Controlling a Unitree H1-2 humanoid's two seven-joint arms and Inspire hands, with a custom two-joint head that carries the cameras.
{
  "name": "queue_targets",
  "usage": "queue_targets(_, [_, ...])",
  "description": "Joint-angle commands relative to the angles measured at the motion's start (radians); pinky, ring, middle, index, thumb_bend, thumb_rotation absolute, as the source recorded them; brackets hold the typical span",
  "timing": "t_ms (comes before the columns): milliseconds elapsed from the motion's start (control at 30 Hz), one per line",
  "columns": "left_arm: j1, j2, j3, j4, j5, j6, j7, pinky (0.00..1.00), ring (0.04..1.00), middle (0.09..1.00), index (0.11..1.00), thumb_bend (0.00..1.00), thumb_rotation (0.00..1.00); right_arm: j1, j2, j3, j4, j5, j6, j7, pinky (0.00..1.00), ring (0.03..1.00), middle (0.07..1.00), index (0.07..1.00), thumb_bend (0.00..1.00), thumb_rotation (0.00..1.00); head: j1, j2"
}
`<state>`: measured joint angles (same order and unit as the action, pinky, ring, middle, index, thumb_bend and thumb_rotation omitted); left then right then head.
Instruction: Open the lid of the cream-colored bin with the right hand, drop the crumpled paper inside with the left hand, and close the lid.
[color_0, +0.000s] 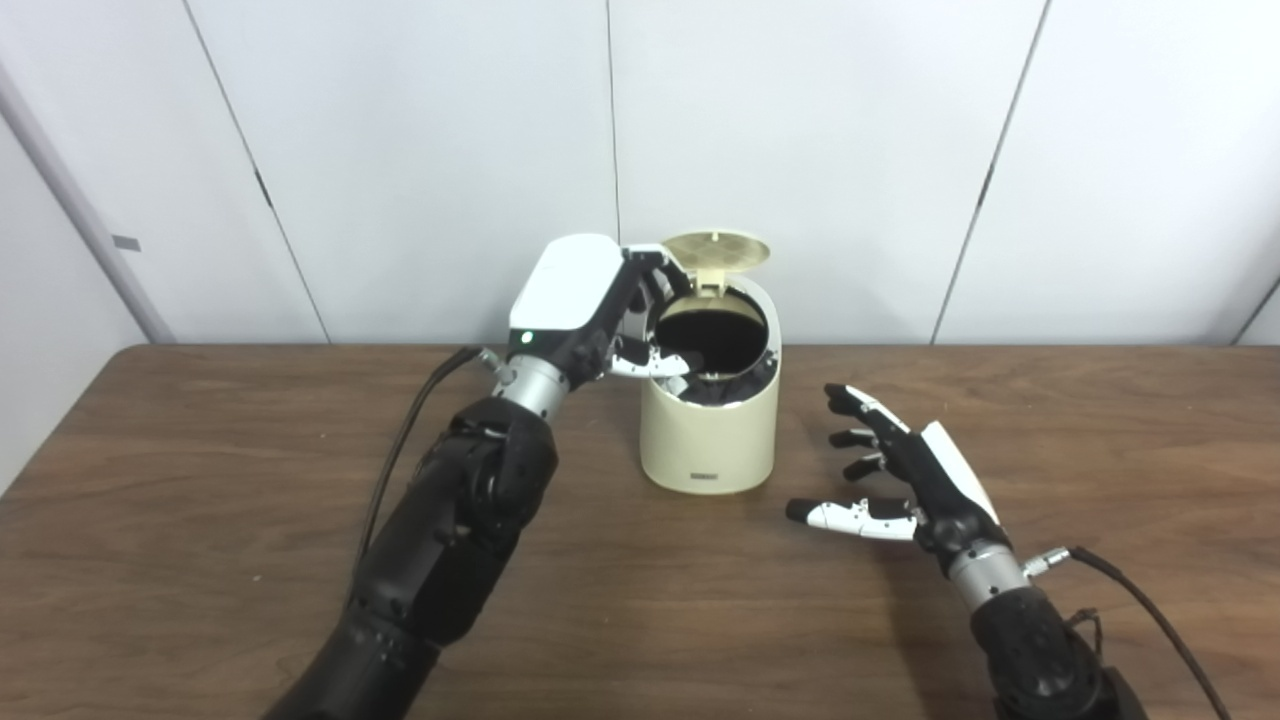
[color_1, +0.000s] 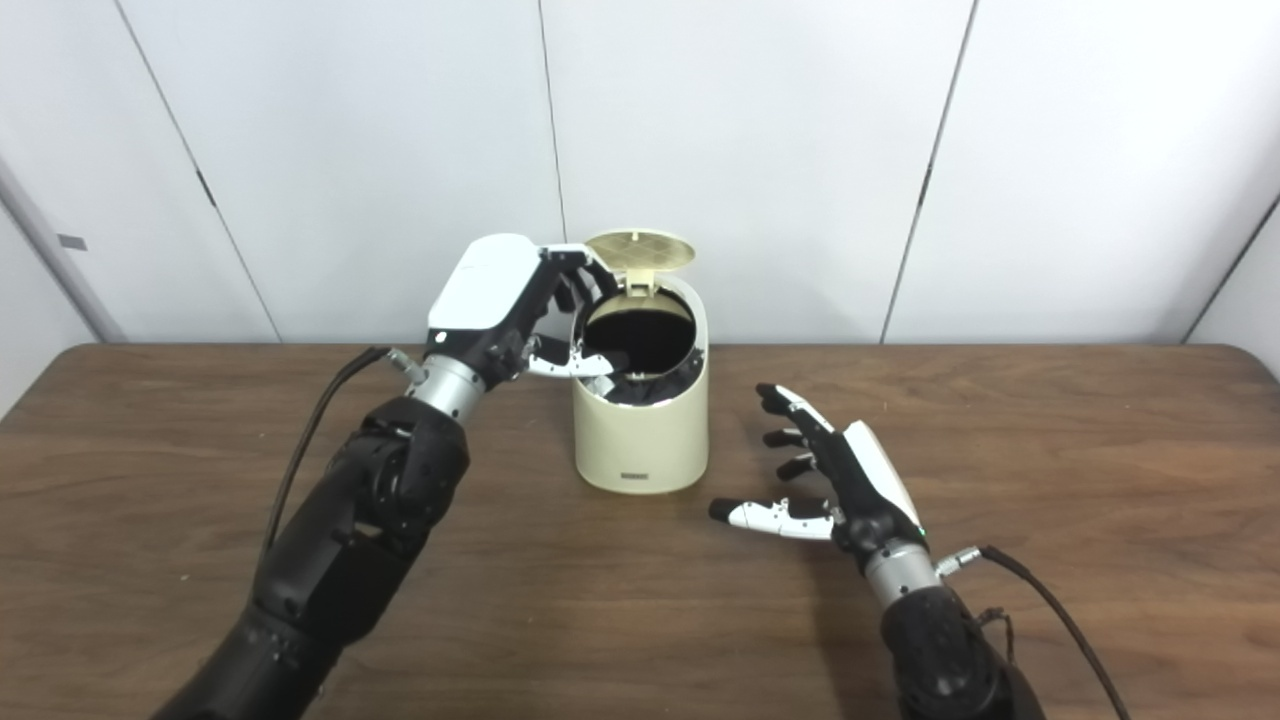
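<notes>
A dark wooden desk (color_0: 200, 560) stood against a white panelled wall (color_0: 800, 150). Thin dark seams divided the panels. The light was even.

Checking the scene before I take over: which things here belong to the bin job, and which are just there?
Job:
- cream-colored bin
- its lid, standing open
- left hand at the bin's mouth; paper not visible
- right hand, open, beside the bin

Not part of it:
- table
- wall panels
- arm cables

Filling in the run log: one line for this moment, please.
lid: open | left hand: at bin mouth, paper not visible | right hand: open, beside bin
</notes>
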<state>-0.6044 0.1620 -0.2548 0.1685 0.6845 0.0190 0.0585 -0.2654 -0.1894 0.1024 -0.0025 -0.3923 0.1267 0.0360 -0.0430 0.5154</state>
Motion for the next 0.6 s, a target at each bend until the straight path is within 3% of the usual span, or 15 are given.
queue_targets(0, [0.001, -0.01, 0.033, -0.047, -0.058, -0.015, 0.013, 0.32, 0.418, 0.468, 0.516, 0.53, 0.0, -0.032, 0.002, -0.014, -0.029, 0.003, -0.05, -0.033, 0.61, 0.75, 0.856, 0.852, 0.66, 0.28, -0.001, -0.001])
queue_targets(267, [0.182, -0.063, 0.141, -0.104, -0.208, -0.136, 0.12, 0.32, 0.409, 0.463, 0.518, 0.51, 0.0, -0.054, -0.009, -0.035, -0.034, 0.03, -0.057, -0.035, 0.64, 0.767, 0.862, 0.852, 0.67, 0.33, 0.007, -0.004])
queue_targets(400, [0.24, -0.082, 0.172, -0.076, -0.221, -0.206, 0.183, 0.32, 0.42, 0.472, 0.515, 0.51, 0.0, -0.08, -0.021, -0.048, -0.004, 0.052, -0.097, -0.037, 0.62, 0.752, 0.852, 0.841, 0.66, 0.33, 0.004, -0.014])
queue_targets(567, [0.283, -0.095, 0.193, -0.064, -0.281, -0.21, 0.174, 0.4, 0.526, 0.493, 0.505, 0.51, 0.0, -0.117, -0.045, -0.049, 0.001, 0.05, -0.101, -0.024, 0.63, 0.765, 0.856, 0.85, 0.65, 0.39, 0.006, -0.024])
